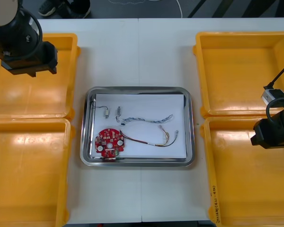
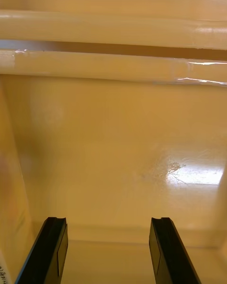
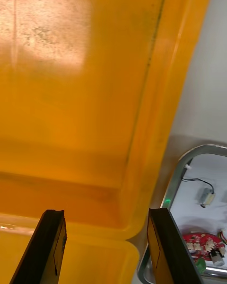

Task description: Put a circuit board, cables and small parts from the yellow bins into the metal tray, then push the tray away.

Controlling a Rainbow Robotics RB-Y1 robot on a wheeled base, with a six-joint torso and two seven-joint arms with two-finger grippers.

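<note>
The table (image 1: 139,203) is being taken up by four yellow bins (image 1: 28,175), two at each side. The left gripper (image 3: 106,246) is being held over the far left bin (image 1: 33,94), its fingers (image 3: 52,246) spread wide with nothing gripped or touched. The right gripper (image 2: 109,251) is being held over the near right bin (image 1: 246,189), its fingers (image 2: 165,251) likewise spread and empty. In the front view the fingers are being hidden under the arms; they are being shown by the wrist views. Between the bins, the metal tray (image 1: 84,142), white inside, is being seen with the round red board (image 1: 109,143) at its near left. The red and yellow cable (image 1: 154,141) is lying right of the board, the blue and white cable (image 1: 146,118) farther back, and two small metal parts (image 1: 106,112) at the far left. In the left wrist view the tray's left end is being seen past one finger, the board cut off there.
</note>
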